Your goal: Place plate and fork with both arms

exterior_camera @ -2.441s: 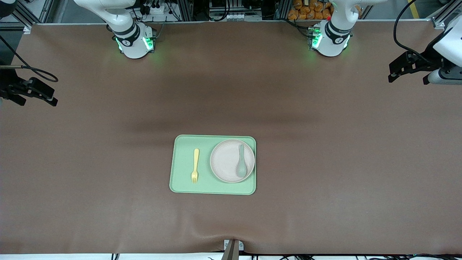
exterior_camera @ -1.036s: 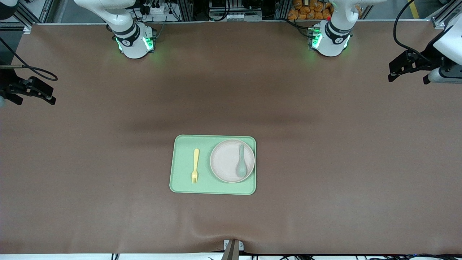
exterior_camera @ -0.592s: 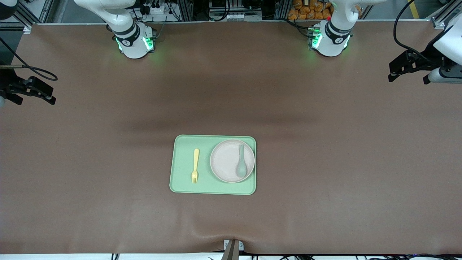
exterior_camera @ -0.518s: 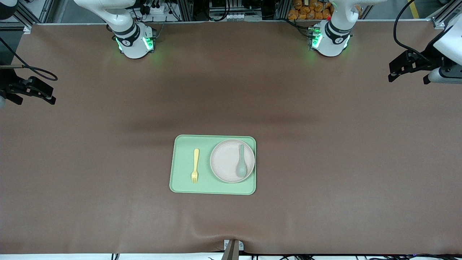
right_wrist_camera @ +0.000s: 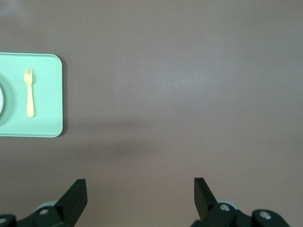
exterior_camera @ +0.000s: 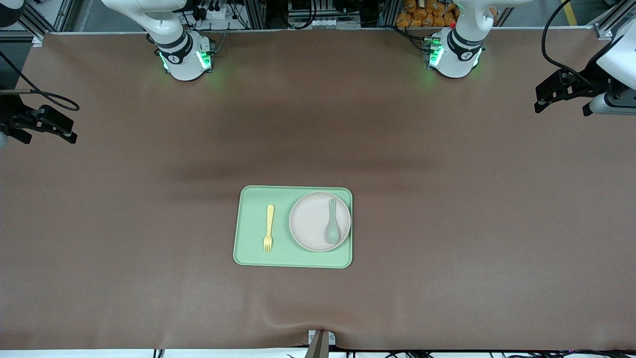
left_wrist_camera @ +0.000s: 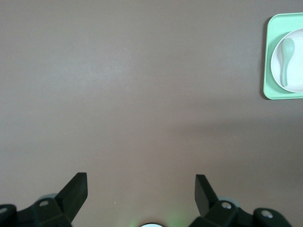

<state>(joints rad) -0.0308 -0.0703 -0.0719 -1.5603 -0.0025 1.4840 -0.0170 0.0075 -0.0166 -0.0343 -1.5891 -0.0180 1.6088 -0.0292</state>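
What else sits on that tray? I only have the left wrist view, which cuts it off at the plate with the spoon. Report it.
Observer: A yellow fork lies flat on the green tray, beside the plate, toward the right arm's end of the table.
Operator: Give me its heading.
Observer: Its tines point toward the front camera, and its handle runs parallel to the spoon on the plate.
Operator: Now place the right claw for me.
Observer: The right claw hangs open and empty over bare table at the right arm's end, well clear of the tray.
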